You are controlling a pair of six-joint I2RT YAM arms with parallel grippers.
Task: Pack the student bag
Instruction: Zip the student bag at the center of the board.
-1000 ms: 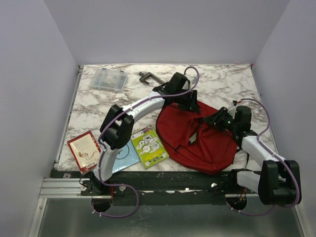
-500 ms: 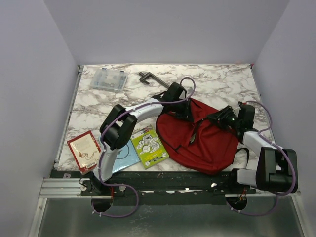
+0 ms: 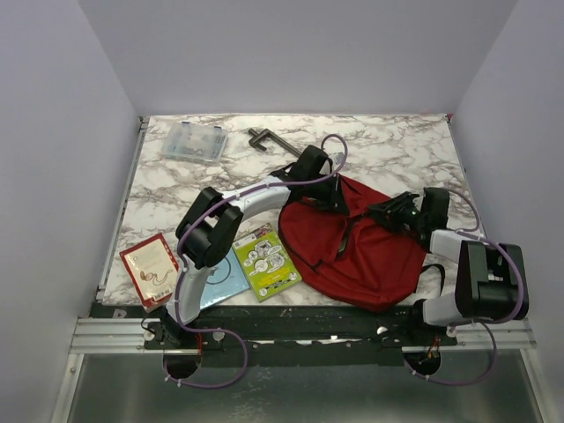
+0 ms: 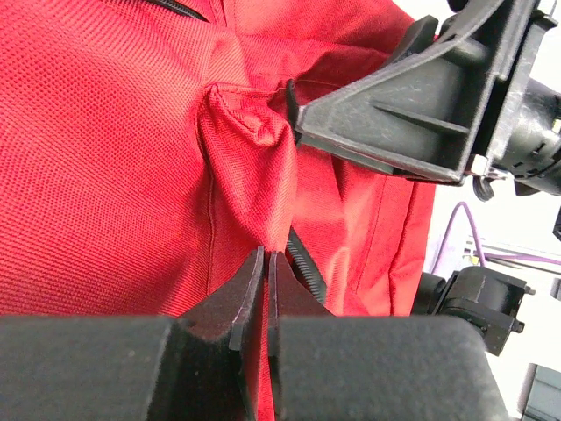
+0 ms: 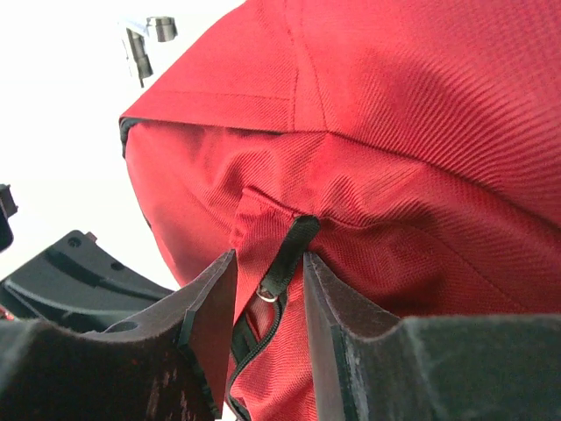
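The student bag (image 3: 352,256) is a large red backpack lying at the front right of the table. My left gripper (image 3: 328,196) is at the bag's far top edge and is shut on a pinched fold of its red fabric (image 4: 245,158), next to a dark zipper track (image 4: 307,267). My right gripper (image 3: 381,213) comes in from the right at the same top part. Its jaws stand open on either side of the black zipper pull tab (image 5: 289,250), with a gap on both sides. The bag's inside is hidden.
A green booklet (image 3: 266,261), a blue book (image 3: 225,284) and a red book (image 3: 150,267) lie left of the bag near the front edge. A clear plastic box (image 3: 194,141) and a dark clamp (image 3: 262,138) sit at the back left.
My left gripper has moved a little nearer and lower, holding the bag's top. My right gripper has barely moved and is still at the bag's top.
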